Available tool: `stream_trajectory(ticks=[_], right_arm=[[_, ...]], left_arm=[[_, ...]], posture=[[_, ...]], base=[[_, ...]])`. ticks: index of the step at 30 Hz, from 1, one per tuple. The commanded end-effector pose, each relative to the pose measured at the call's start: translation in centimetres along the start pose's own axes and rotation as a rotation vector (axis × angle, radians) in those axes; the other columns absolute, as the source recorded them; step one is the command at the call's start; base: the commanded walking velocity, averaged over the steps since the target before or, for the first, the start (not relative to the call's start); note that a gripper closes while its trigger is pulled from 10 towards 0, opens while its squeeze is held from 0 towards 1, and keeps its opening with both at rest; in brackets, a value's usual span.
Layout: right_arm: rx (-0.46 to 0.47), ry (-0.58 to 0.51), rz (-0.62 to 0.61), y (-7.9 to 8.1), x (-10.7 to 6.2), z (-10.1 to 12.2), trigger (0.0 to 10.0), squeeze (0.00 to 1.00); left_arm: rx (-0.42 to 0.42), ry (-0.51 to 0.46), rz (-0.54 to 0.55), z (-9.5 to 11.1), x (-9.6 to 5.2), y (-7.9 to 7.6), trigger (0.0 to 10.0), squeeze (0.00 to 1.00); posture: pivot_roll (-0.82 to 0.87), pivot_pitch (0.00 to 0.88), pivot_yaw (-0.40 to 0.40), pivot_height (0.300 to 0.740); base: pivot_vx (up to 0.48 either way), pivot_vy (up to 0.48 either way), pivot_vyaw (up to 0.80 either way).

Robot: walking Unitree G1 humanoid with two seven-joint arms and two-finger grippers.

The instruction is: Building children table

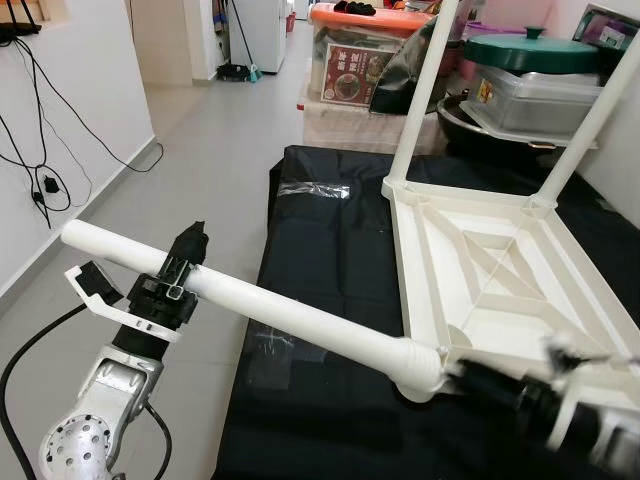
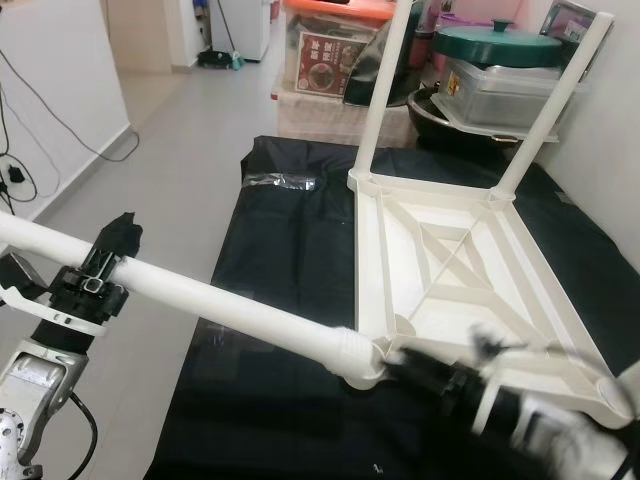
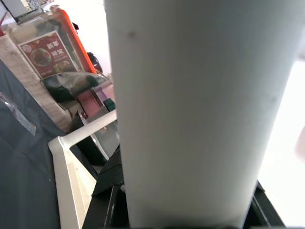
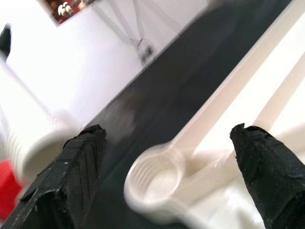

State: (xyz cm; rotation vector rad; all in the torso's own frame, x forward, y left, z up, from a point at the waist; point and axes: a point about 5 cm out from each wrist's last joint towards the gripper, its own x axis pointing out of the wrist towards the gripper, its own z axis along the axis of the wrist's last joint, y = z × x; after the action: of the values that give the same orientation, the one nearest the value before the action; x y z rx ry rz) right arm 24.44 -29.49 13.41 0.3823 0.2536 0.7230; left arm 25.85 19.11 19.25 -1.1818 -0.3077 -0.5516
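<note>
A white plastic table top [image 1: 402,250] lies upside down on a black cloth [image 1: 320,260]. Two white legs [image 1: 425,90] [image 1: 590,125] stand up from its far corners. My left gripper [image 1: 185,262] is shut around a long loose white leg [image 1: 290,315], which stretches from left of the cloth toward the table's near left corner. Its ribbed end [image 4: 38,138] lies just beside that corner's empty round socket [image 4: 155,179]. My right gripper [image 4: 167,131] is open, moving fast beside this socket, and looks blurred at the table's near edge [image 1: 520,390].
Behind the table stand a clear box with an orange lid [image 1: 355,50] and a pot with a green lid [image 1: 530,50] on stacked containers. A strip of clear tape [image 1: 315,190] lies on the cloth. Cables [image 1: 40,180] hang on the left wall above open grey floor [image 1: 190,170].
</note>
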Motion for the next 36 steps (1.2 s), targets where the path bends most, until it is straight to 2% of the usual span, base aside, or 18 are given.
stream_trajectory(ticks=[1,2,3,4,5,8,11,12,13,14,15,16,21,23,25,31,33,36], right_arm=[[-0.038,-0.036,-0.04,-0.2,0.4,0.9,10.0,1.0],[-0.038,-0.036,-0.04,-0.2,0.4,0.9,10.0,1.0],[-0.088,-0.089,-0.05,-0.1,1.0,2.6,10.0,1.0],[-0.216,-0.196,-0.132,-0.5,1.9,6.6,10.0,1.0],[-0.216,-0.196,-0.132,-0.5,1.9,6.6,10.0,1.0],[-0.281,-0.271,-0.119,0.2,2.7,9.8,10.0,1.0],[-0.297,-0.284,-0.092,0.7,3.0,10.6,10.0,1.0],[-0.347,-0.236,0.001,2.2,4.3,11.2,10.0,0.75],[-0.41,-0.143,0.106,3.5,5.5,11.0,10.0,0.2],[-0.41,-0.143,0.106,3.5,5.5,11.0,10.0,0.2],[-0.434,-0.064,0.184,4.3,6.4,10.6,10.0,0.2],[-0.444,-0.016,0.229,4.7,6.9,10.3,10.0,0.0],[-0.419,0.105,0.306,6.7,9.8,11.2,10.0,0.0],[-0.444,0.162,0.317,7.6,10.8,11.2,10.0,0.0],[-0.495,0.234,0.394,9.5,11.8,10.7,10.0,0.0],[-0.5,0.327,0.5,11.2,12.3,10.1,10.0,0.0],[-0.51,0.483,0.503,11.9,12.7,7.9,10.0,0.0],[-0.51,0.566,0.509,12.3,12.9,6.4,10.0,0.0]], left_arm=[[0.0,0.009,-0.013,-0.3,0.3,-0.1,0.0,0.0],[0.0,0.009,-0.013,-0.3,0.3,-0.1,0.0,0.0],[0.004,0.013,-0.014,-0.3,0.3,-0.1,0.0,0.0],[0.015,0.021,-0.013,-0.2,0.3,-0.1,0.0,0.0],[0.015,0.021,-0.013,-0.2,0.3,-0.1,0.0,0.0],[0.021,0.032,-0.013,-0.4,0.3,-0.1,0.0,0.0],[0.021,0.036,-0.013,-0.6,0.3,-0.1,0.0,0.0],[0.021,0.055,-0.02,-1.0,0.4,-0.1,0.0,0.0],[0.019,0.075,-0.028,-1.5,0.5,-0.2,0.0,0.0],[0.019,0.075,-0.028,-1.5,0.5,-0.2,0.0,0.0],[0.017,0.092,-0.035,-1.8,0.6,-0.3,0.0,0.0],[0.015,0.102,-0.039,-2.1,0.7,-0.4,0.0,0.0],[0.029,0.143,-0.053,-2.5,0.7,-0.5,0.0,0.0],[0.035,0.15,-0.054,-2.5,0.7,-0.5,0.0,0.0],[0.043,0.164,-0.057,-2.8,0.6,-0.6,0.0,0.0],[0.051,0.174,-0.059,-3.1,0.6,-0.7,0.0,0.0],[0.066,0.189,-0.054,-3.3,0.4,-0.6,0.0,0.0],[0.072,0.198,-0.052,-3.5,0.4,-0.5,0.0,0.0]], posture=[[-0.07,0.0,-0.08,0.74],[-0.07,0.0,-0.08,0.74],[-0.07,0.0,-0.081,0.74],[-0.07,0.0,-0.081,0.74],[-0.07,0.0,-0.081,0.74],[-0.07,0.0,-0.083,0.74],[-0.07,0.0,-0.083,0.74],[-0.08,0.0,-0.075,0.74],[-0.08,0.0,-0.075,0.74],[-0.08,0.0,-0.075,0.74],[-0.08,0.0,-0.075,0.74],[-0.08,0.0,-0.075,0.74],[-0.07,0.0,-0.082,0.74],[-0.07,0.0,-0.084,0.74],[-0.06,0.0,-0.09,0.74],[-0.06,0.0,-0.097,0.74],[-0.06,0.0,-0.104,0.74],[-0.07,0.0,-0.105,0.74]], base=[[0.0,0.0,0.0],[0.0,0.0,0.0],[0.0,0.0,0.0],[0.0,0.0,0.0],[0.0,0.0,0.0],[0.0,0.0,0.0],[0.0,0.0,0.0],[0.0,0.0,0.0],[0.0,0.0,0.0],[0.0,0.0,0.0],[0.0,0.0,0.0],[0.0,0.0,0.0],[0.0,0.0,0.0],[0.0,0.0,0.0],[0.0,0.0,0.0],[0.0,0.0,0.0],[0.0,0.0,0.0],[0.0,0.0,0.0]])
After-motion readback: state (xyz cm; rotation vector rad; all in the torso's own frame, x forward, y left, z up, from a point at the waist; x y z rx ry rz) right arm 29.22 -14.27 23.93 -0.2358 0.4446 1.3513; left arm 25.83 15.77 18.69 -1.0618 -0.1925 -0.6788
